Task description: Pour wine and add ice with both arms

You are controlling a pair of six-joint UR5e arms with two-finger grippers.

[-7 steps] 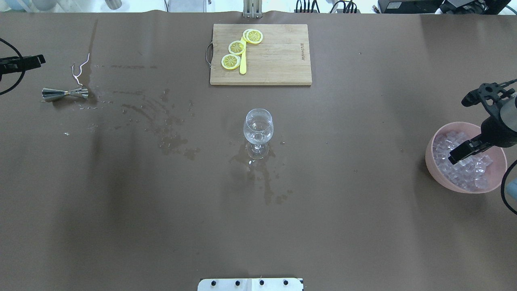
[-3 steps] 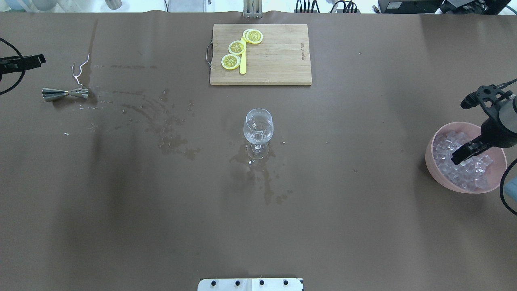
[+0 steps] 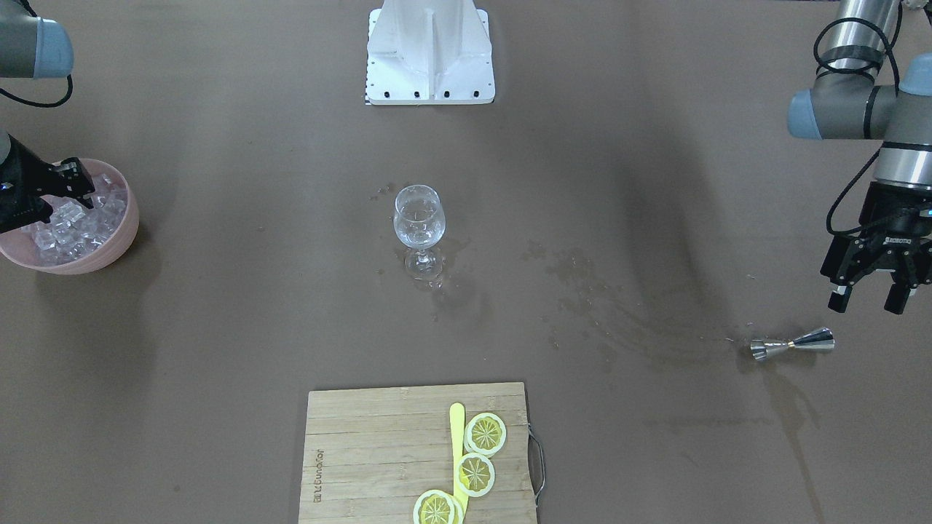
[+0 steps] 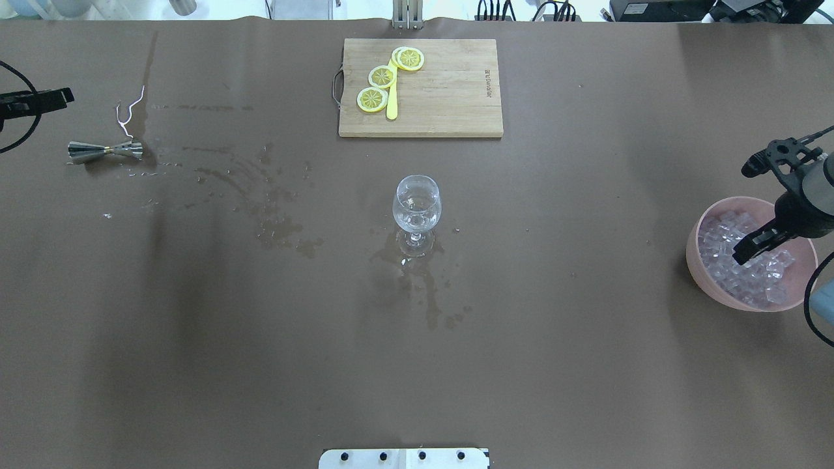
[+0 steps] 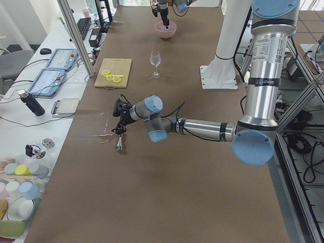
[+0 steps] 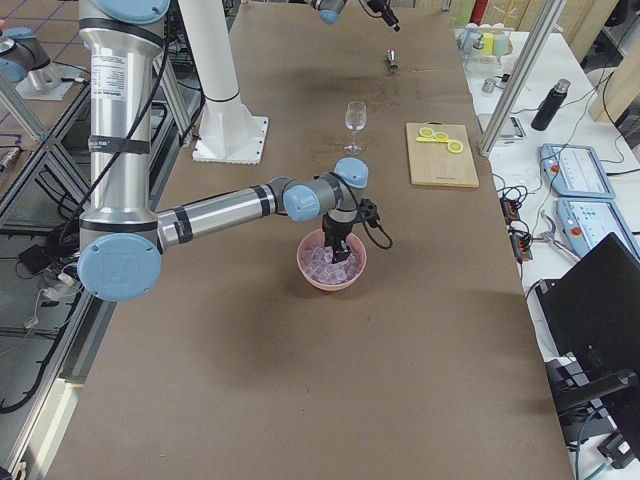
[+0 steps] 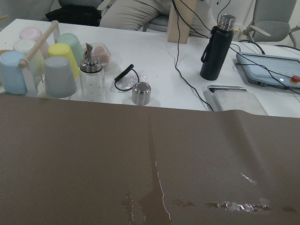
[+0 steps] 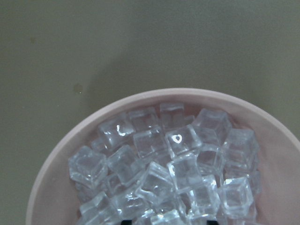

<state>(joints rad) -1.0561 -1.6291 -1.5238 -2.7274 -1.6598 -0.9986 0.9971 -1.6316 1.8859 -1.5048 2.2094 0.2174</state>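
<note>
The ice is a heap of small clear cubes in a pink bowl at the table's right edge. It fills the right wrist view. My right gripper hangs almost straight down over the bowl with its fingertips just above the cubes, partly open and empty. It also shows in the front-facing view. A wine glass stands upright at the table's centre with a little clear liquid in it. My left gripper is open and empty, well above the table beside a steel jigger.
A wooden cutting board at the far middle carries lemon slices and a yellow knife. Wet patches spread between jigger and glass. A glinting streak of water lies near the jigger. The white base block is at the near edge.
My right gripper has shifted slightly to the right and lower over the ice bowl. The left arm, glass and jigger have not moved.
</note>
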